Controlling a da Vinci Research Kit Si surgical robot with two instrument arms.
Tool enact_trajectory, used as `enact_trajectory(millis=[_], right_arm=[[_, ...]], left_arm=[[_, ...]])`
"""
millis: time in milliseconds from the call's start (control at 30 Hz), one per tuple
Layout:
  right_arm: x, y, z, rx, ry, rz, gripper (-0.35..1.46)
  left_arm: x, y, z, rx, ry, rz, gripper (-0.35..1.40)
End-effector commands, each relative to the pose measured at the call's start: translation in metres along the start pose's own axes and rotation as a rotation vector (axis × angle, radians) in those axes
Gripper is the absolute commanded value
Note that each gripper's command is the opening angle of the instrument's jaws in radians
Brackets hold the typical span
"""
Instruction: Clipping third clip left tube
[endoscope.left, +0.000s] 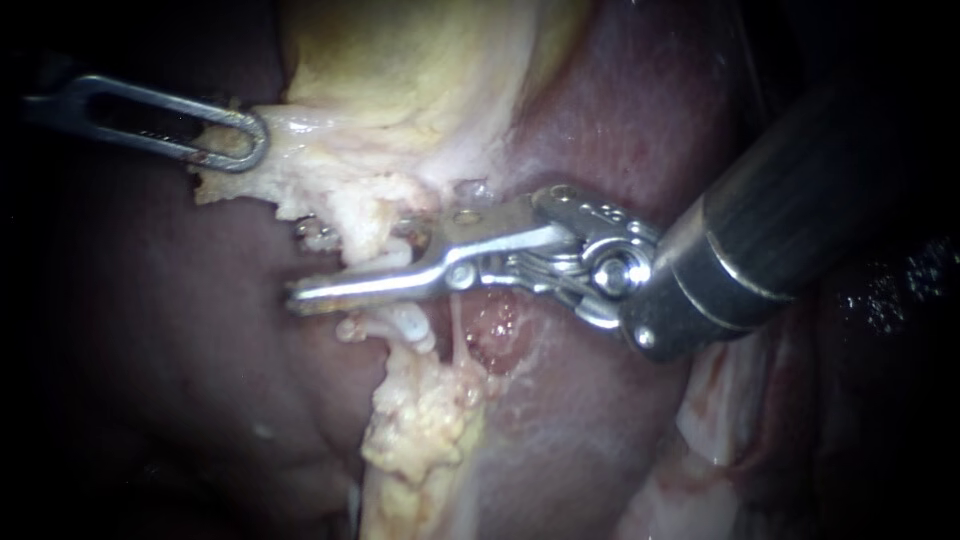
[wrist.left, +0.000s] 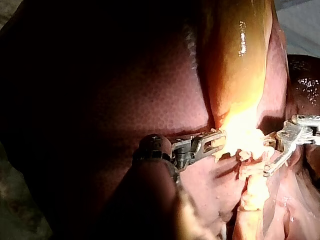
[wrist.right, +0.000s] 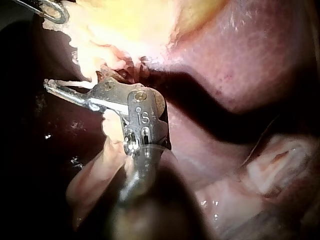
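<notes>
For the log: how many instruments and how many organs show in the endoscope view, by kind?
Instruments: 2 (left instrument, right instrument)
Organs: 2 (liver, gallbladder)
Total: 4

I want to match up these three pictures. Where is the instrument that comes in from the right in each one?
Endoscope view: the right instrument comes in from the right, with its tip in the middle at the pale fatty tissue.
Left wrist view: it is ahead of the left instrument, across the pale fatty tissue.
Right wrist view: it is this camera's own instrument, near the middle.
Shared landmark: the left instrument, at that tissue's edge in all three.
</notes>
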Motion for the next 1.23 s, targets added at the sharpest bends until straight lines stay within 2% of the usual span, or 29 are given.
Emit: enact_trajectory(millis=[33,400,633,700,833,1167,1200,1233], right_arm=[[-0.0001,0.0001,0.0,0.001,-0.006,-0.001,0.31],[-0.0003,0.0,0.0,-0.014,-0.005,0.021,-0.07],[-0.0004,-0.0003,-0.0001,-0.015,-0.001,0.109,-0.35],[-0.0005,-0.0004,-0.0002,-0.018,-0.009,0.12,-0.35],[-0.0007,-0.0004,-0.0003,-0.037,-0.053,0.124,-0.35],[-0.001,-0.0002,-0.0002,-0.032,-0.055,0.124,-0.35],[-0.001,-0.0001,-0.0001,-0.027,-0.057,0.124,-0.32],[-0.0012,0.0001,0.0,-0.028,-0.057,0.123,-0.15]], left_arm=[[0.0,0.0,0.0,0.0,0.0,0.0,-0.35],[0.0,0.0,0.0001,0.001,0.001,0.0,-0.35],[-0.0001,0.0,0.0001,0.001,0.001,0.0,-0.35],[-0.0001,0.0,0.0001,0.001,0.001,0.0,-0.35],[-0.0001,0.0,0.0001,0.001,0.001,0.001,-0.35],[0.0,0.0,0.0002,-0.003,0.001,0.0,-0.35],[0.0,0.0,0.0002,-0.003,0.001,0.0,-0.35],[0.0,0.0,0.0002,-0.003,0.001,0.0,-0.35]])
